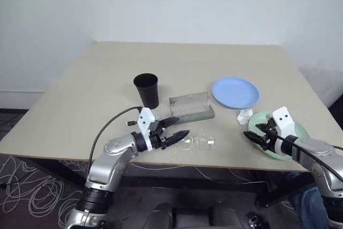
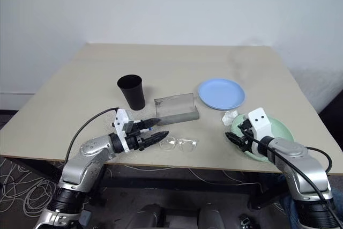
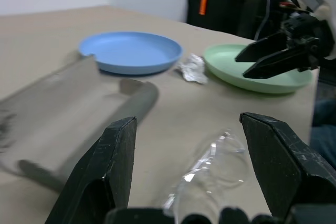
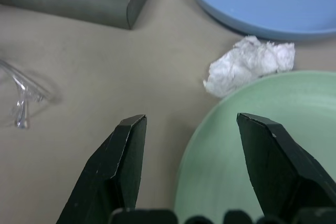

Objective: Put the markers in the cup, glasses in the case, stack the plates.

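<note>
The glasses (image 1: 196,142) lie flat near the table's (image 1: 96,87) front edge, just in front of the open grey case (image 1: 192,109), with the black cup (image 1: 146,90) behind to the left. The left gripper (image 1: 178,127), fingers apart, is just beside the glasses. The right gripper (image 4: 189,129), also spread, straddles the green plate's (image 4: 252,145) rim, near a crumpled tissue (image 4: 248,63) and the blue plate (image 1: 235,92).

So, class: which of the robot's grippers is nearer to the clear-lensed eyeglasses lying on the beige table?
Left. The left gripper hovers open beside the eyeglasses; the right gripper sits open over the mint green plate's edge, farther away.
</note>
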You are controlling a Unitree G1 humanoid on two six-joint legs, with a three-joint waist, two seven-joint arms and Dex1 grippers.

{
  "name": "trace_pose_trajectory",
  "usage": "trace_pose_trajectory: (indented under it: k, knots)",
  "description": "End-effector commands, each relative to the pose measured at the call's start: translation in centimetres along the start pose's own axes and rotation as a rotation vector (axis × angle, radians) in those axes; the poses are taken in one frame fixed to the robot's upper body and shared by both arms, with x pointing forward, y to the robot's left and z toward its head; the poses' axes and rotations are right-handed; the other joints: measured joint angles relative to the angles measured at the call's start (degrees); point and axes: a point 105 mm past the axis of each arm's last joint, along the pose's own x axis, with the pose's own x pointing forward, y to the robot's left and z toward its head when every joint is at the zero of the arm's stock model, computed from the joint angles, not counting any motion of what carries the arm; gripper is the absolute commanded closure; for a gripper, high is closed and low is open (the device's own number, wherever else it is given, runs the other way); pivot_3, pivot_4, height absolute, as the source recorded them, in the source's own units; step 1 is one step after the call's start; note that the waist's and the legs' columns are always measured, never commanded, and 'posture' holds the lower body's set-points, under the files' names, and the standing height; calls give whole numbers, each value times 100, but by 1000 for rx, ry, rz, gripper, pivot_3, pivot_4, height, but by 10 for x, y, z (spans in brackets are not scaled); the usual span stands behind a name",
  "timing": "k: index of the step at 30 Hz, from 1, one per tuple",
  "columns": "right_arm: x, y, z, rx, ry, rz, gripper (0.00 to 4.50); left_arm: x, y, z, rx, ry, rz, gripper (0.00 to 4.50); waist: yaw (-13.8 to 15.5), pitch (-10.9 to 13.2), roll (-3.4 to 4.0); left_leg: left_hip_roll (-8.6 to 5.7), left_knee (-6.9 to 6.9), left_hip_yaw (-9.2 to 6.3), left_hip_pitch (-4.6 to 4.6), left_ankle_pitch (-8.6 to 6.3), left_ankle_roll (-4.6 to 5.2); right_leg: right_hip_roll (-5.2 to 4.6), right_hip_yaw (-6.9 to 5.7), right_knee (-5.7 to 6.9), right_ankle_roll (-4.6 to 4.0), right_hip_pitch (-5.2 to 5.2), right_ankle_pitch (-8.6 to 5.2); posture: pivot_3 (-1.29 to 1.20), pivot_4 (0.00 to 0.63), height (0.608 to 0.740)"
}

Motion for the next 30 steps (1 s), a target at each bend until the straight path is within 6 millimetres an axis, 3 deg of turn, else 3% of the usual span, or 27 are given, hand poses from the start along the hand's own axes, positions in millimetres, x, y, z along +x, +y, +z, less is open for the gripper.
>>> trace_pose_trajectory:
  k: [1,5,12,15,22,30]
  knots:
    - [-2,-3,4,-46,15,-83,1513,9,-4,10,38,-28,-29,1200,0,-1,1,3,0,0,-1,0,0,1,-3,-7,0,1,0,0,0,740]
    - [4,-8,2,-26,36,-138,1513,14,-6,11,39,-34,-43,1200,-5,-1,3,36,-2,16,-22,-1,2,6,-28,-64,0,3,0,0,0,740]
    - [21,2,-1,-25,69,-144,1513,18,-5,12,40,-40,-34,1200,1,-2,2,42,2,30,-19,-5,10,8,-24,-58,1,1,1,0,0,740]
    - [27,4,4,-33,75,-158,2117,17,-4,12,42,-40,-23,1171,0,-2,2,42,0,31,-18,-4,10,9,-23,-53,1,2,2,0,0,740]
    - [34,-2,8,-89,129,-241,4472,16,-2,12,50,-42,0,1171,-1,-4,-1,41,-3,32,-13,-6,13,11,-21,-49,1,6,3,0,0,740]
    - [30,-23,12,-142,177,-373,4472,15,-2,11,52,-41,9,1171,1,-5,-4,48,-1,40,1,-6,13,10,-21,-54,1,17,2,0,0,740]
